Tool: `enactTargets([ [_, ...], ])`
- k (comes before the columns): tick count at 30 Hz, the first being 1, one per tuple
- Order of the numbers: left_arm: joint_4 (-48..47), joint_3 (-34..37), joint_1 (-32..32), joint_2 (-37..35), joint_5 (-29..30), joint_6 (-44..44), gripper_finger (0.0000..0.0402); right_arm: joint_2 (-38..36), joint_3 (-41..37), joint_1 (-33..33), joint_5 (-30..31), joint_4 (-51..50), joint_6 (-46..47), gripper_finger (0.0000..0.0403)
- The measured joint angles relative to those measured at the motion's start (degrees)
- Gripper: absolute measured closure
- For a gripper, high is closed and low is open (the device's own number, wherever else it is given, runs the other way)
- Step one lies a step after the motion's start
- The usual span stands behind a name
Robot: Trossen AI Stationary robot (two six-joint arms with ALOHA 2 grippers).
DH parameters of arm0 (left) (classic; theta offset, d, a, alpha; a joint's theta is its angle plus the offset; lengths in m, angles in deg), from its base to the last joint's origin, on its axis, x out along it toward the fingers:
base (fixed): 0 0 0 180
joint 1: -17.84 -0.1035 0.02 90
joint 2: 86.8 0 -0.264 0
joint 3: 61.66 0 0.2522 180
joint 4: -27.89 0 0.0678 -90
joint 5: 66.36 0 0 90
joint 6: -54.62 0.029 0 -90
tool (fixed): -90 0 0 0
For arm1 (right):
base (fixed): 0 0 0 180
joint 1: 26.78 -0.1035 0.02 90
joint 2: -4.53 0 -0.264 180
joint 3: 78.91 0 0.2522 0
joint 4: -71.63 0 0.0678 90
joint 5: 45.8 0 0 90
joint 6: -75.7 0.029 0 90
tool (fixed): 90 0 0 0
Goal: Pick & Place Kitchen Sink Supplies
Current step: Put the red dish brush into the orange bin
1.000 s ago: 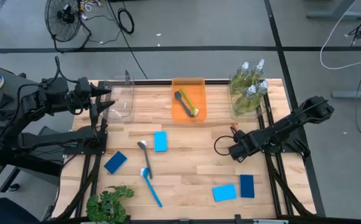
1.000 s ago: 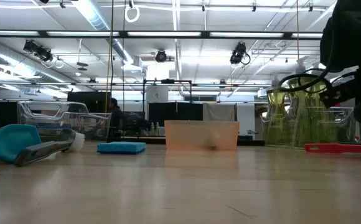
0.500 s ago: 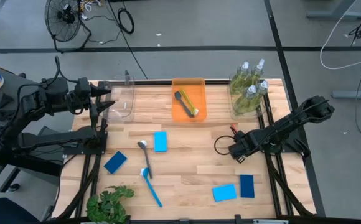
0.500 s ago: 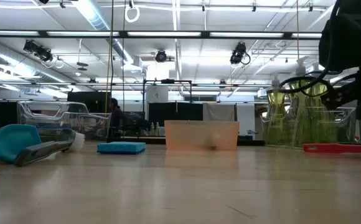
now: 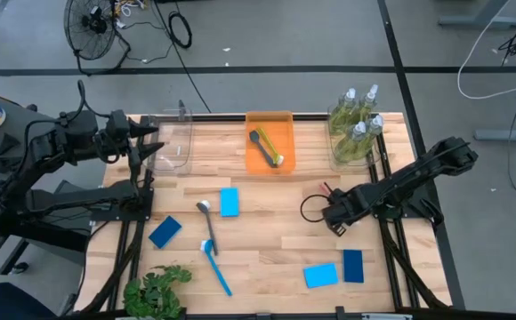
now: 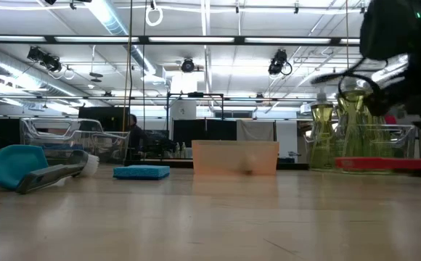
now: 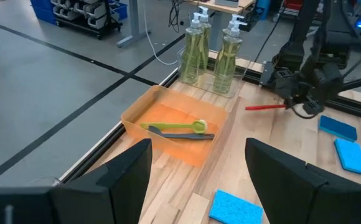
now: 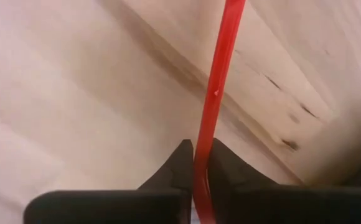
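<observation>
So the right gripper (image 8: 199,163) pinched the red brush (image 8: 215,87) at the table's right side. Two brushes (image 5: 270,148) lay in the orange tray (image 5: 255,120); sponges (image 5: 229,202) waited. Left gripper (image 7: 196,180) stood spread.

Bare counter (image 5: 267,236) lies open through the middle of the high view. The orange tray (image 5: 270,142) and the pump bottles (image 5: 356,133) block the top edge; two sponges (image 5: 334,269) sit lower right, and the plant (image 5: 156,289) fills the lower left corner.
</observation>
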Motion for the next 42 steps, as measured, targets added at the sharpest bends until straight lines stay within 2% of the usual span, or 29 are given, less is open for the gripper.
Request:
enactTargets([
  [8, 0.0, 0.0, 0.0, 0.0, 0.0, -0.3, 0.0138, 0.0, 8.4, 1.2, 4.5, 1.5, -2.1, 0.0381],
  [14, 0.0, 0.0, 0.0, 0.0, 0.0, -0.4, 0.0138, 0.0, 14.9, 3.6, 6.0, 4.7, -7.1, 0.038],
  [30, 0.0, 0.0, 0.0, 0.0, 0.0, -0.4, 0.0138, 0.0, 29.5, 9.3, 6.2, 13.2, -17.7, 0.0378],
  [42, 0.1, 0.0, 0.0, 0.0, 0.0, -0.4, 0.0138, 0.0, 36.4, 13.7, 6.1, 24.5, -17.8, 0.0378],
])
